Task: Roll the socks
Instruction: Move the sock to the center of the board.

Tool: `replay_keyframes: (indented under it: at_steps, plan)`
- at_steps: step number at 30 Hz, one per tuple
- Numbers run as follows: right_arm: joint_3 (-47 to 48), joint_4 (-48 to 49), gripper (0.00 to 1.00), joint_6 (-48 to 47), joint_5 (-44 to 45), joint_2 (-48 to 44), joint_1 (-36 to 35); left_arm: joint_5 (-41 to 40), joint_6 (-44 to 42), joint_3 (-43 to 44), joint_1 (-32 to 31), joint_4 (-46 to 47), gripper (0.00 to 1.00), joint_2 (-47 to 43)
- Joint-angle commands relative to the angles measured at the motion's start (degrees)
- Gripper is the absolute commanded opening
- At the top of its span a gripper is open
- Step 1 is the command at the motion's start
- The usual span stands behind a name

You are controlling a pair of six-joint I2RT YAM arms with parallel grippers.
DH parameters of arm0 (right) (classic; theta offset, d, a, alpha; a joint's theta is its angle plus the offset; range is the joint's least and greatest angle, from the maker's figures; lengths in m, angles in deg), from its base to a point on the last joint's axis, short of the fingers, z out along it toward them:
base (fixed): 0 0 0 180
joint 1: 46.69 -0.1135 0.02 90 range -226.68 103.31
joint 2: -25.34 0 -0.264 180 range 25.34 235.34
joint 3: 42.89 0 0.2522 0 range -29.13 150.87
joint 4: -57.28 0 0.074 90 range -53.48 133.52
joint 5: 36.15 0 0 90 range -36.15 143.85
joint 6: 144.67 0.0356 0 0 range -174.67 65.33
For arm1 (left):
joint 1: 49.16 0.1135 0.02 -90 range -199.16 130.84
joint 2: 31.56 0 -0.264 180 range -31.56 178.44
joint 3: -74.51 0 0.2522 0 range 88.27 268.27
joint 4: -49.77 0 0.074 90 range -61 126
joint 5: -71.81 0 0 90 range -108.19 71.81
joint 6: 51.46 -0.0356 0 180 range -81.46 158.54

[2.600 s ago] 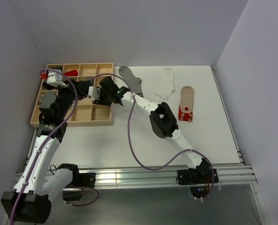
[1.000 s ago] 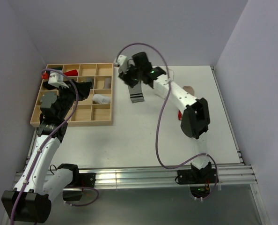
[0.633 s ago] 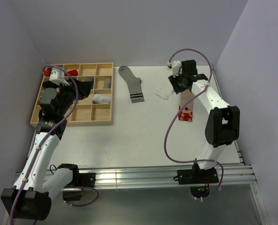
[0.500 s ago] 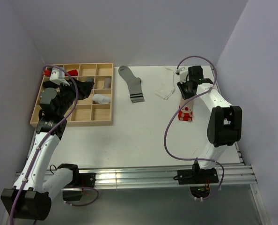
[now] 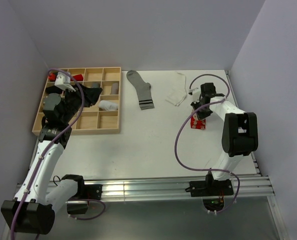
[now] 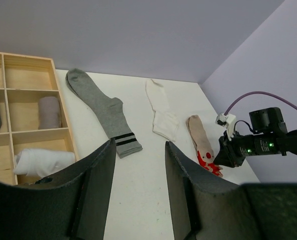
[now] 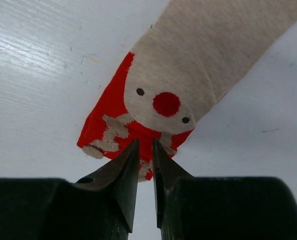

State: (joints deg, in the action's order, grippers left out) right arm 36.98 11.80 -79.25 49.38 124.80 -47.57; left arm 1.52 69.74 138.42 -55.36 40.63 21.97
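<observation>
A beige sock [image 5: 199, 102] with a red-and-white patterned end [image 7: 108, 117] lies flat at the right of the table. My right gripper [image 7: 145, 143] is just above that red end, its jaws shut to a sliver with nothing between the tips. A grey sock with black stripes [image 5: 141, 90] lies flat at the back middle, and a white sock [image 5: 177, 95] lies between the two. My left gripper [image 6: 138, 146] hangs open and empty above the wooden tray [image 5: 78, 131], far from the socks on the table.
The tray's compartments hold a rolled white sock [image 5: 108, 105], a rolled grey sock [image 5: 114, 88] and a red item [image 5: 76, 77]. Walls close in the table at the back and on both sides. The right arm's purple cable [image 5: 181, 135] loops over the table.
My right arm swung from the tray past the grey sock to the far right, came down over the beige sock's red end, and its jaws closed there. The left arm has hardly moved.
</observation>
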Motion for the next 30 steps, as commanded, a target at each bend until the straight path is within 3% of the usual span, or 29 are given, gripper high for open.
replay_keyframes:
  at_steps: [1, 13, 22, 25, 28, 30]
  plan:
    - [-1.77, -0.35, 0.23, -1.52, 1.04, -0.58, 0.45, 1.3, 0.7, 2.41, -0.13, 0.04, 0.49, -0.1]
    - [-3.35, -8.61, 0.2, -4.43, -2.65, -1.81, -0.78, 1.3, 0.62, 2.49, -0.39, -0.05, 0.49, 0.25]
    - [-3.18, -10.03, 0.19, -2.58, -2.03, -2.87, -9.04, 0.86, 0.18, 2.5, -0.57, -0.58, 0.5, 0.08]
    - [-1.51, -9.06, 0.25, -1.44, -1.69, -5.93, -8.09, 0.6, -0.18, 2.67, -0.92, -0.93, 0.5, 0.07]
    - [2.7, -8.09, 0.38, 0.4, 0.16, -7.18, -3.8, 0.6, -0.26, 2.67, -1.1, -0.93, 0.5, 0.16]
    - [6.04, -8.18, 0.38, 0.58, 1.74, -5.17, -1.59, 0.86, -0.18, 2.67, -1.19, -0.76, 0.5, 0.25]
